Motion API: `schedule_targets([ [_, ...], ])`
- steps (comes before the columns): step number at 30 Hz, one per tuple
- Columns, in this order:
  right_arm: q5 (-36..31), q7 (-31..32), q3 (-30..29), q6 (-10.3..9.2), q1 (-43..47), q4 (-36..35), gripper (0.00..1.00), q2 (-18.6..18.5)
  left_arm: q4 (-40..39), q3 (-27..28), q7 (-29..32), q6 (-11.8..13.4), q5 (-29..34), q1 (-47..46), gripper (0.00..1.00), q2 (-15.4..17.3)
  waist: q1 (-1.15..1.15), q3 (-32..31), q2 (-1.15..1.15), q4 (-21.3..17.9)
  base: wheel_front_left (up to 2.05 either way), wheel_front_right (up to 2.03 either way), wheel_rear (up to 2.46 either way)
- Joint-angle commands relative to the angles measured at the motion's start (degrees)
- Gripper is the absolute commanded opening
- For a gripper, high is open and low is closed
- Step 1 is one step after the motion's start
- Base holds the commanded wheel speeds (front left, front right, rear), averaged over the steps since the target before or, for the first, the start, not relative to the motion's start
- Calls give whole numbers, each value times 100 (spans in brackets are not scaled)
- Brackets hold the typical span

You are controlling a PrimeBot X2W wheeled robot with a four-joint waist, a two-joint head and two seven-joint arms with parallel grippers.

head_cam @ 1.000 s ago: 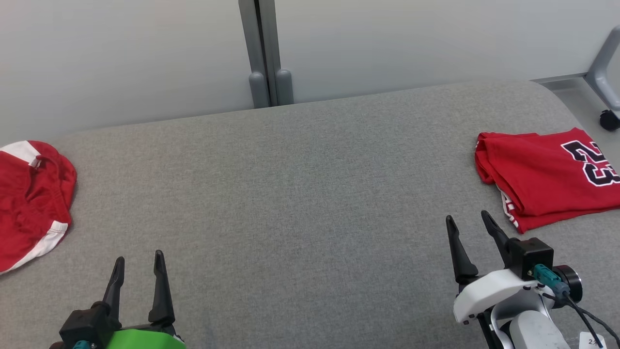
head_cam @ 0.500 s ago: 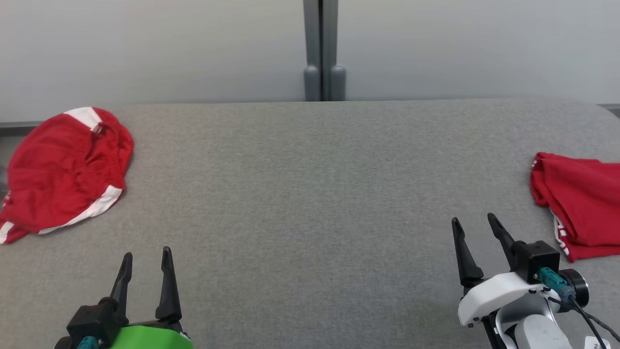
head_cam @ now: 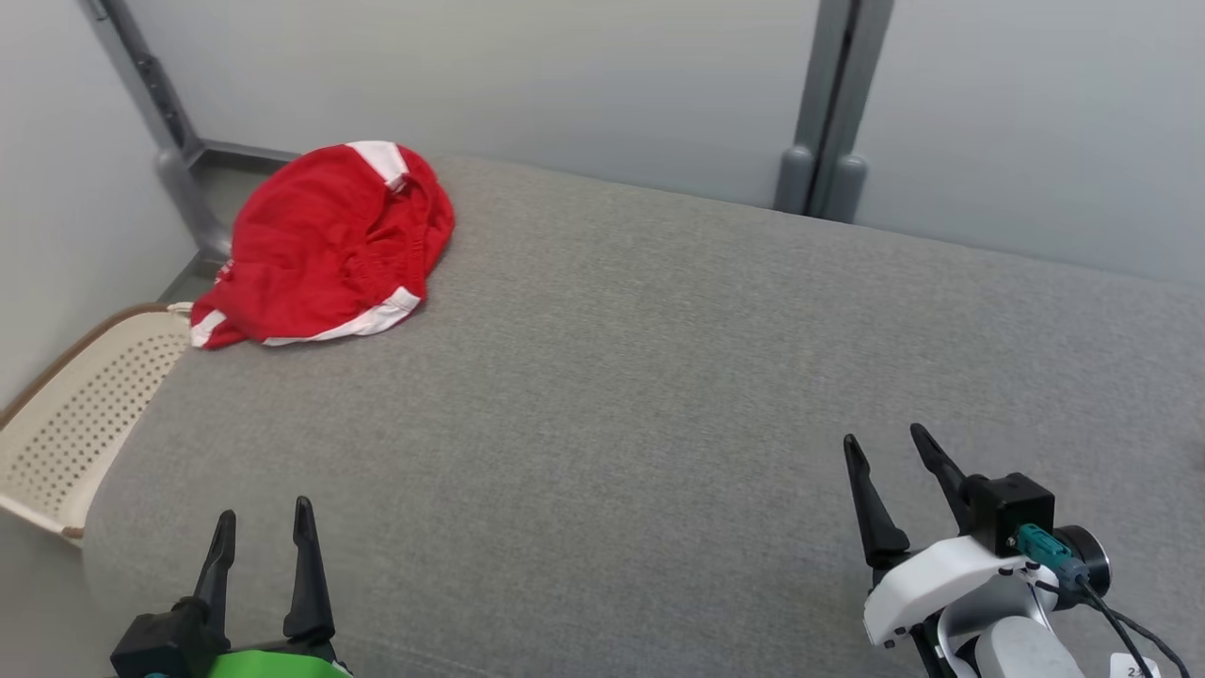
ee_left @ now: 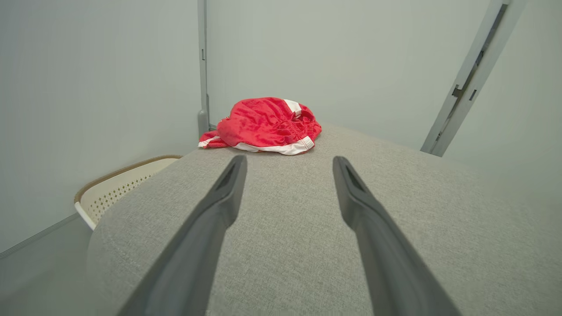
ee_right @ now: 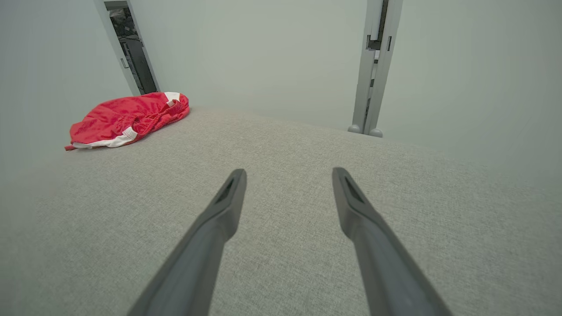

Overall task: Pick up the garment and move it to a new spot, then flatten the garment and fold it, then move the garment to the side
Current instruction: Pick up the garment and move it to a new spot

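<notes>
"Where's the garment?"

"That crumpled red cloth garment with white bands [head_cam: 325, 250] is heaped at the far left corner of the grey fabric-covered table [head_cam: 659, 377]. One corner reaches just past the table's left edge. A cream perforated plastic basket with a brown rim [head_cam: 85, 405] sits beside the table on that side."

"Is either gripper on it?"

"No. The left gripper [head_cam: 264, 509], on the green-cased arm, hovers at the near left of the table. Its two dark fingers are spread, with nothing between them. The garment lies well ahead of it, roughly where its fingers point."

"And the other one?"

"The right gripper [head_cam: 884, 434], on the white arm, hangs over the near right of the table. Its fingers are likewise spread and empty, well apart from the garment."

"What's behind the table?"

"Pale wall panels, and a grey metal post [head_cam: 828, 113] at the table's far edge."
</notes>
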Motion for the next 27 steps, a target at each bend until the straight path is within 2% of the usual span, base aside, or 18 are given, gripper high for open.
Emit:
schedule_targets([
  [1, 36, -28, 20, -11, -12, 20, 100, -16, -1, 34, 0, -1, 26, 98, 100, 12, 0, -72, 0, 523, 0, 0, 0],
  [9, 123, -64, 135, -11, -79, 89, 100, -16, -42, 105, 0, -15, 25, 142, 100, 12, 0, -93, 0, 886, 0, 0, 0],
  [27, 182, -111, 202, -11, -132, 199, 100, -17, 65, 95, 0, 89, -140, -46, 100, 11, 0, 20, 0, 831, 0, 0, 0],
])
